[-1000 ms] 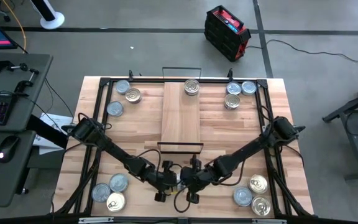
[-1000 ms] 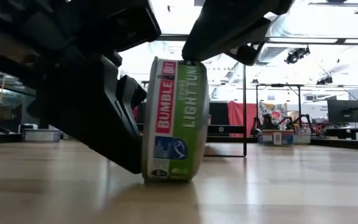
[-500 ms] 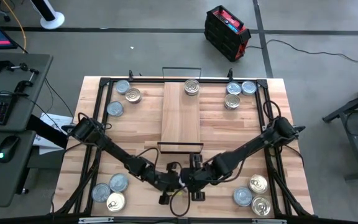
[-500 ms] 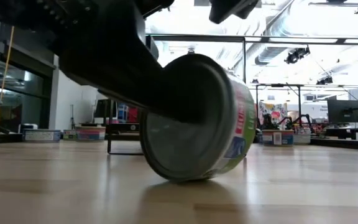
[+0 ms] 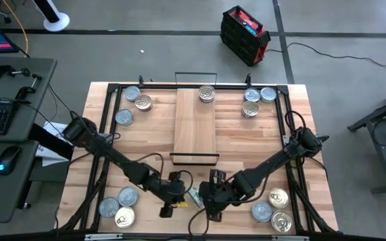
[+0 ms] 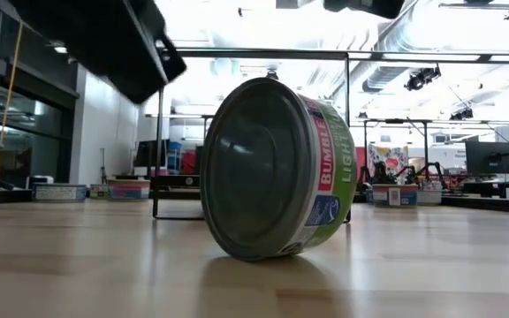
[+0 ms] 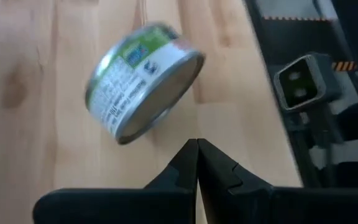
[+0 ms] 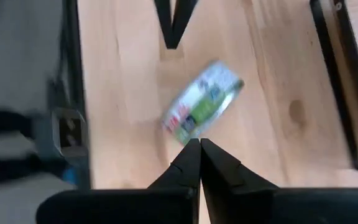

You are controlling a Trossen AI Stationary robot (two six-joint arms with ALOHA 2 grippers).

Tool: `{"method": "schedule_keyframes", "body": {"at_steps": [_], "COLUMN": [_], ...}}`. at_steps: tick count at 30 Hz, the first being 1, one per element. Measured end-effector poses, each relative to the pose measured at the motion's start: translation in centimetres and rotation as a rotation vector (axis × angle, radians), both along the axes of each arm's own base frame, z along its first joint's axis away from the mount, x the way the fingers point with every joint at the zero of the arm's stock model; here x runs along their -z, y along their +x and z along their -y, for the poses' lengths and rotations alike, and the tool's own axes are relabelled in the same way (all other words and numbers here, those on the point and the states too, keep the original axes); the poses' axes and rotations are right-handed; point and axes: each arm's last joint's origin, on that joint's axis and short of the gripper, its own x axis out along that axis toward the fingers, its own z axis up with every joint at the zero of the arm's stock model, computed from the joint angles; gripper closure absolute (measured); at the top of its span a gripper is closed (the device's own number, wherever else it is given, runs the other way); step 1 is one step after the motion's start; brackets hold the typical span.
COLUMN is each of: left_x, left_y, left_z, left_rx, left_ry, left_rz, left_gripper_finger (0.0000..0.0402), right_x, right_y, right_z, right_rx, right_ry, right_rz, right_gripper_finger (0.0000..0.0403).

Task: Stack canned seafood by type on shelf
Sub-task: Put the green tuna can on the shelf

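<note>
Tins: count in the high view, left to right. Three at the far left (image 5: 133,102), three at the near left (image 5: 120,205), one tilted on edge (image 6: 277,168) on the table between the grippers, one on the shelf (image 5: 195,124) at its far end (image 5: 207,94), three at the far right (image 5: 256,100), three at the near right (image 5: 274,209). Left gripper (image 5: 173,197): fully closed, empty. Right gripper (image 5: 210,198): fully closed, empty. Risk: the tilted tin may roll or tip, and closed fingers cannot seize it.
</note>
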Motion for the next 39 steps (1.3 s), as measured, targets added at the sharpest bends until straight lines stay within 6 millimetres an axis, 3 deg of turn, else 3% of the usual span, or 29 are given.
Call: {"method": "schedule_keyframes", "body": {"at_steps": [4,11,15,18,33,36,39], "left_x": [-2.0,-4.6,-5.7,-6.2,-6.2,-6.4,-7.2], "left_y": [-1.6,-3.7,-4.4,-4.6,-4.3,-4.5,-5.4], "left_z": [-0.8,-3.1,-4.4,-5.3,-5.6,-5.7,-6.3], "left_rx": [0.022,-0.001,-0.019,-0.049,-0.090,-0.067,-0.052], "left_ry": [0.063,0.190,0.249,0.270,0.251,0.270,0.292], "left_rz": [-0.025,-0.043,-0.044,-0.051,-0.039,-0.039,-0.051], "left_gripper_finger": [0.0401,0.0401,0.0401,0.0401,0.0401,0.0401,0.0401], "right_x": [-0.3,0.2,1.2,2.8,7.6,7.8,7.0], "right_y": [0.5,1.3,1.9,2.5,3.7,3.7,3.3], "right_z": [0.0,0.7,0.7,0.7,0.3,0.1,0.2], "right_rx": [0.135,0.394,0.411,0.416,0.426,0.409,0.392], "right_ry": [0.095,0.177,0.194,0.195,0.184,0.212,0.214], "right_rz": [0.037,0.072,0.041,-0.006,-0.125,-0.157,-0.172], "right_gripper_finger": [0.0359,0.0198,0.0123,0.0098,0.0102,0.0148,0.0240]}}
